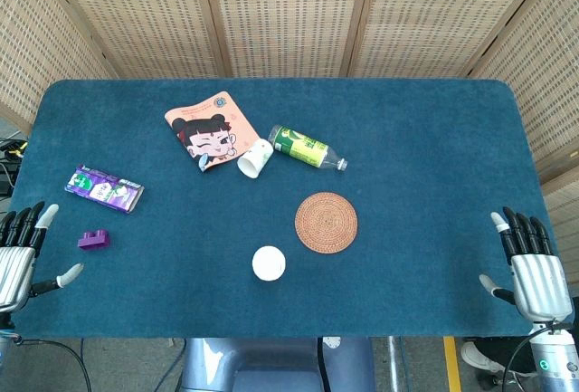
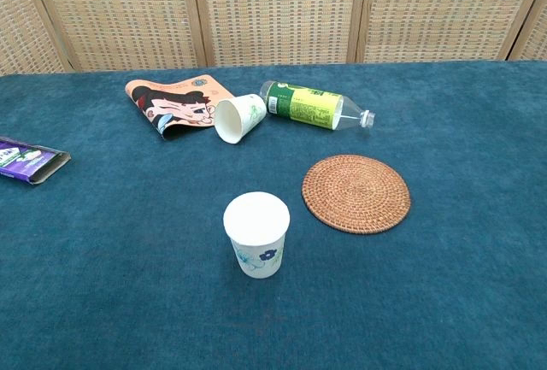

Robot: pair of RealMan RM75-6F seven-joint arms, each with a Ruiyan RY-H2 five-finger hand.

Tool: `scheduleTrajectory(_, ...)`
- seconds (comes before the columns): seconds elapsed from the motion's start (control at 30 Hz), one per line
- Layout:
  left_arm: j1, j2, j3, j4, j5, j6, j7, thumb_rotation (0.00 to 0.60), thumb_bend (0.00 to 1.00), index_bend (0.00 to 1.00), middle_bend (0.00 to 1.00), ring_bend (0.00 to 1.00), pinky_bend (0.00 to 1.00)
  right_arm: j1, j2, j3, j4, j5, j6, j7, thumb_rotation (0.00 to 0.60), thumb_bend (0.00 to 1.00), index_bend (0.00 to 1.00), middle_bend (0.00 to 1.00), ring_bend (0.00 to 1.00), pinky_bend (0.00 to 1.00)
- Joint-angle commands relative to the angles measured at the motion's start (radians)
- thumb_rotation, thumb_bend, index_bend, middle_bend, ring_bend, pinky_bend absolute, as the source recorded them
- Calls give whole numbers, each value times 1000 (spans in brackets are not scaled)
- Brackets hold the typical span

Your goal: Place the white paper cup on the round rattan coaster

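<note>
Two cups are seen on the blue tabletop [image 1: 434,138]. Toward the far edge, an orange cartoon booklet [image 1: 211,127] and a green-labelled bottle [image 1: 306,148] are flanked around a tipped cup [image 1: 255,158]. The round rattan coaster [image 1: 326,222] is set near the middle. The white paper cup [image 1: 269,263] is stood upright just beside it, toward the near edge. Each robot hand, left [image 1: 18,252] and right [image 1: 532,265], is kept released at its near corner.
</note>
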Motion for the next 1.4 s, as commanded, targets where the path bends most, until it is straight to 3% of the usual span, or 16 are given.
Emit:
scheduleTrajectory(0.03,0,-2,-3,0,3,6,0,0,55,0,0,0,0,0,-2,-4,1,-1,-4,-4,600,1,4,0,0,0)
scheduleTrajectory(1.07,-4,6,-7,-5,-6,0,6,0,56,0,0,0,0,-5,19,-21,-28,-24,-8,9,600,1,27,0,0,0)
scheduleTrajectory(1.4,-3,5,-9,-3,-7,3,3,0,57,0,0,0,0,9,19,-22,-34,-51,-11,50,600,1,95,0,0,0)
